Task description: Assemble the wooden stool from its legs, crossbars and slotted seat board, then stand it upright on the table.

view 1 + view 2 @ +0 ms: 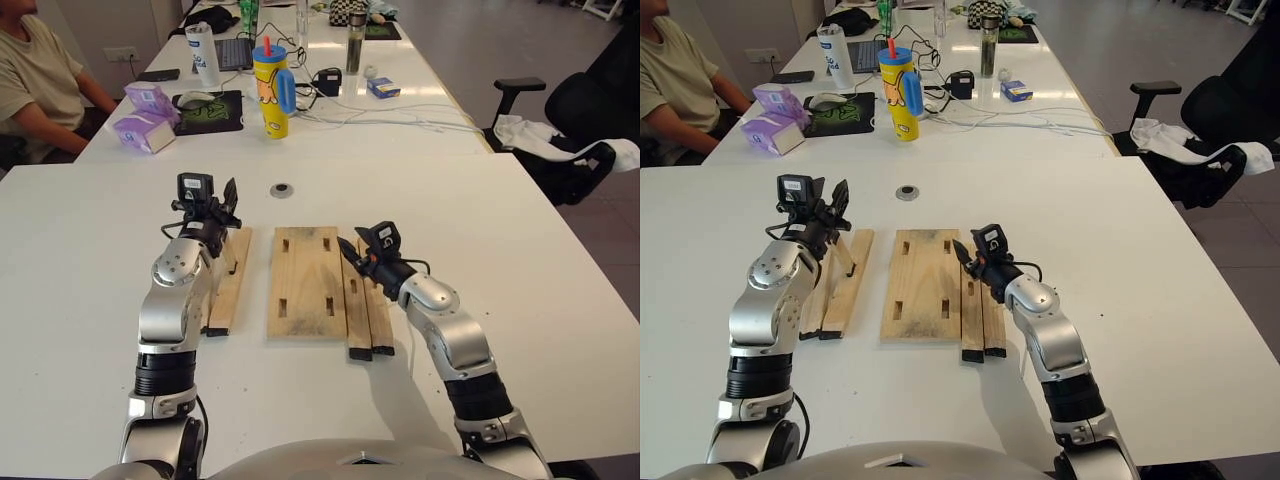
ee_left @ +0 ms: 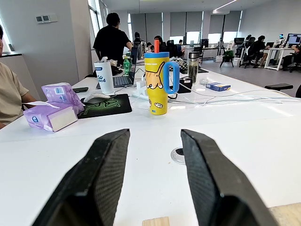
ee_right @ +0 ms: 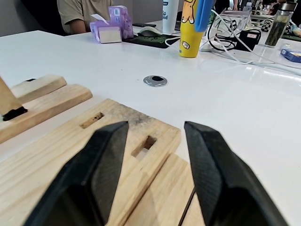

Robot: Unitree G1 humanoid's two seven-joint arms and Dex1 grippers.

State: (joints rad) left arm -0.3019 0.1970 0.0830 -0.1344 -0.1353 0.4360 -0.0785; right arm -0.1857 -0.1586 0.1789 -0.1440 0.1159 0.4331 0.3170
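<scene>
White table [image 1: 80, 300], seat board [image 1: 305, 285] flat w/ legs [image 1: 365, 320] beside, cluttered desk [image 1: 330, 140] behind

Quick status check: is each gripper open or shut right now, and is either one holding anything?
Left gripper: open, holding nothing.
Right gripper: open, holding nothing, poised over the edge of the slotted board.

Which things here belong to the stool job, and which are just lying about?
Job: seat board, left planks, right planks.
Lying about: yellow cup, tissue packs, mouse pad, bottle, blue box.
</scene>
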